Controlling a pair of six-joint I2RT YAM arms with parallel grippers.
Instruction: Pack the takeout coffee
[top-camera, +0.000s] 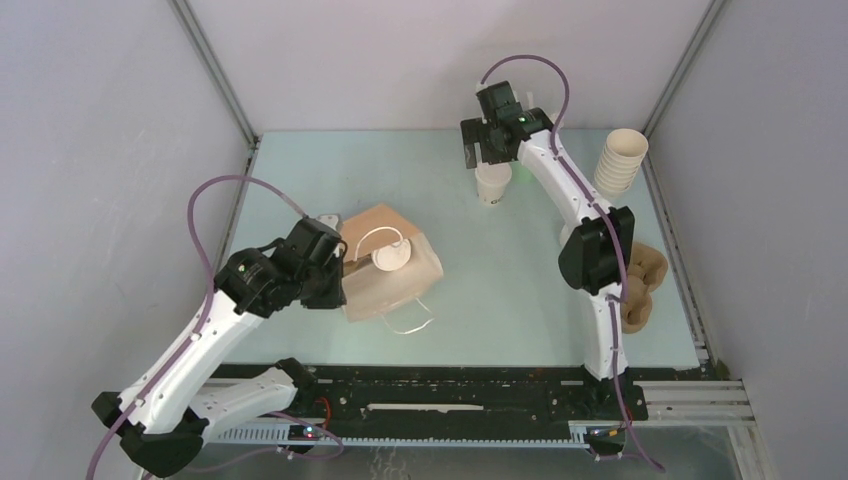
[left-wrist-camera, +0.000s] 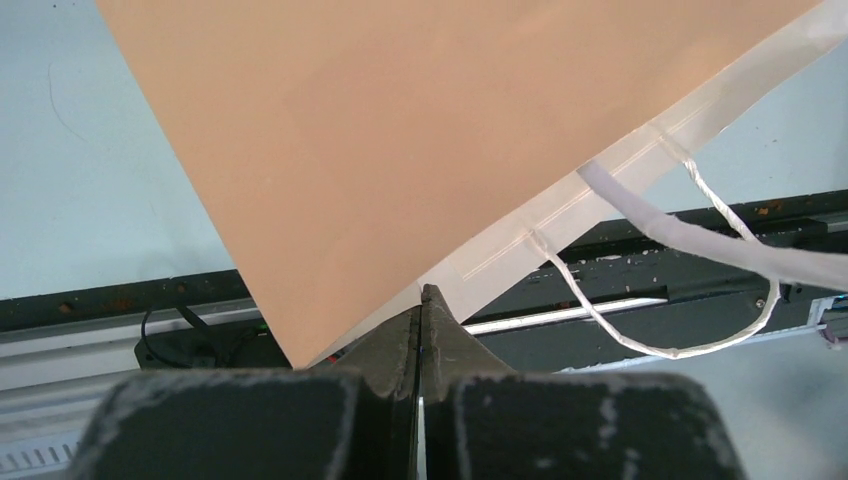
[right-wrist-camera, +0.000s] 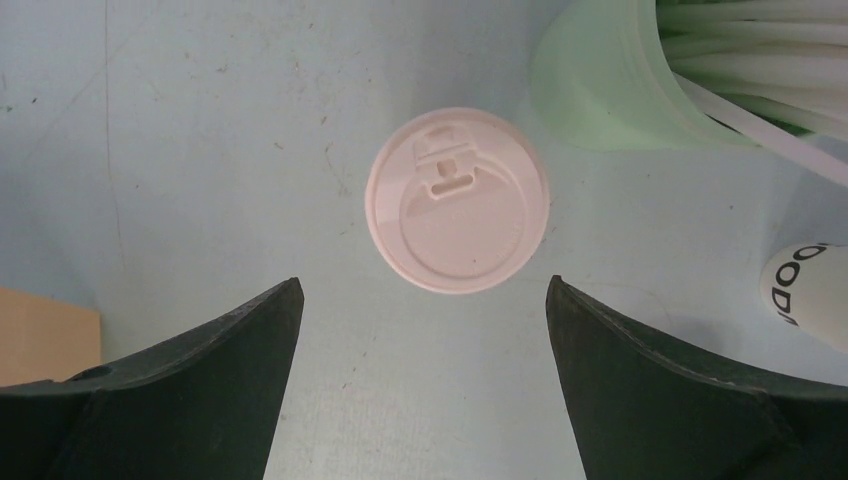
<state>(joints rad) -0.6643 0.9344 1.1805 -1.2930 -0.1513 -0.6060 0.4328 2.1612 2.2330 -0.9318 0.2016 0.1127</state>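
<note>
At least three cups made up the coffee; the first cup (top-camera: 492, 185) stood upright on the desk (top-camera: 330, 170) at the far side, right of centre, and the second cup (top-camera: 390, 258) showed only its white lid inside the mouth of the brown paper bag (top-camera: 400, 290) on the left. The right jaws hung wide open above the first cup, one on either side of its lid (right-wrist-camera: 457, 200) and touching nothing. The left jaws were closed tight, pinching the bag's rim at a corner.

Such a cup was probably light, with a thin paper wall that a hard squeeze would dent; whether it was full could not be told. The plastic lid looked smooth and likely slippery, and a grip on it alone might pop it off. The better hold seemed to be around the paper wall just below the lid, with the cup kept upright. The bag was soft and would sag unless held open.

Counted: one bag with two white handles (left-wrist-camera: 640, 340); one stack of lidless cups (top-camera: 620, 160) at the far right; one green cup (right-wrist-camera: 610, 90) of white sticks (right-wrist-camera: 750, 30), just beside the first cup; some brown pulp trays (top-camera: 640, 285) on the right, their number unclear.
</note>
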